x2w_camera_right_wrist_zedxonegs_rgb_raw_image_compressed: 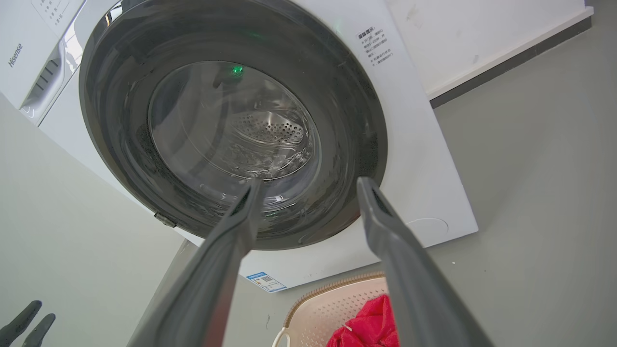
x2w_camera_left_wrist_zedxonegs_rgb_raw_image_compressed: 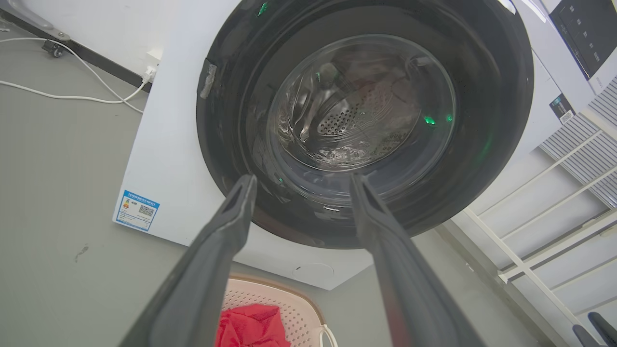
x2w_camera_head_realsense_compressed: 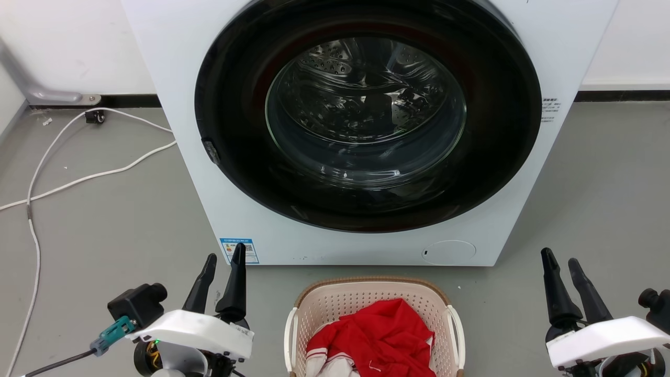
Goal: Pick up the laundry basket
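Probably light, stiff plastic basket holding red cloth, on floor between left gripper and right gripper, both spread, empty. Best taken by white side handles; thin walls may flex.

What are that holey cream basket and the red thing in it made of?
The cream perforated laundry basket looks like moulded matt plastic: even rows of holes, smooth white handles. The red item inside looks like soft fabric: it lies in folds.

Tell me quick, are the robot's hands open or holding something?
Left gripper: open, holding nothing.
Right gripper: open, holding nothing.
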Motion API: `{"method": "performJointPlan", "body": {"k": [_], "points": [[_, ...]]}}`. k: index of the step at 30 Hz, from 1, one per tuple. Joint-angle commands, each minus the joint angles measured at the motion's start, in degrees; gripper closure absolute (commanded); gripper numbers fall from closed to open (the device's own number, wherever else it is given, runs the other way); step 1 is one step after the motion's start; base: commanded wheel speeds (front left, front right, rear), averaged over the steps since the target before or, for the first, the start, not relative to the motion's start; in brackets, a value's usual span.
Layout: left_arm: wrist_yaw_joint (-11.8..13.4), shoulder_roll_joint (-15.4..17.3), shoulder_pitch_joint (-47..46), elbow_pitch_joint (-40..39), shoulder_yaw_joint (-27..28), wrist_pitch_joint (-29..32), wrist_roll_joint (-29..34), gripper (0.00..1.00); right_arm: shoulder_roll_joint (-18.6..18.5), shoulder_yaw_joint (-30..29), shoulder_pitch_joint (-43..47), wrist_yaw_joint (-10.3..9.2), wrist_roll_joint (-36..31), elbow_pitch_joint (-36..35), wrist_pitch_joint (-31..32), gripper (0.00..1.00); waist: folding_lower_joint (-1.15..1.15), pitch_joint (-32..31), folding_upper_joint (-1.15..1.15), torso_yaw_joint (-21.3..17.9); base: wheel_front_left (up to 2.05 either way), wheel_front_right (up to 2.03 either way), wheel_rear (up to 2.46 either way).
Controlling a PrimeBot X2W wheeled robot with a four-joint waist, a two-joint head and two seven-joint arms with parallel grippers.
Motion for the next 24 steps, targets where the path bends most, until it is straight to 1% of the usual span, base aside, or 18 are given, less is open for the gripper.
{"method": "performJointPlan", "body": {"k": [1,12,24], "points": [[0.3,0.5,-0.2,-0.5,-0.3,-0.5,1.6,0.0,0.0,0.0,0.0,0.01,-1.6,-1.0,-0.2,0.0,0.0,0.0,0.0,0.0,0.0,0.0,0.0],[1.5,1.2,-0.3,-0.2,-1.7,-2.3,9.2,0.0,0.0,-0.1,0.6,0.01,-10.4,-2.5,0.2,0.0,0.0,-0.1,0.0,0.0,0.0,0.0,0.0],[2.8,1.8,-0.4,0.2,-3.0,-4.1,16.2,0.0,0.1,-0.1,1.5,0.01,-18.0,-3.7,0.3,0.0,0.0,0.0,0.0,0.1,0.0,0.0,0.0]]}}
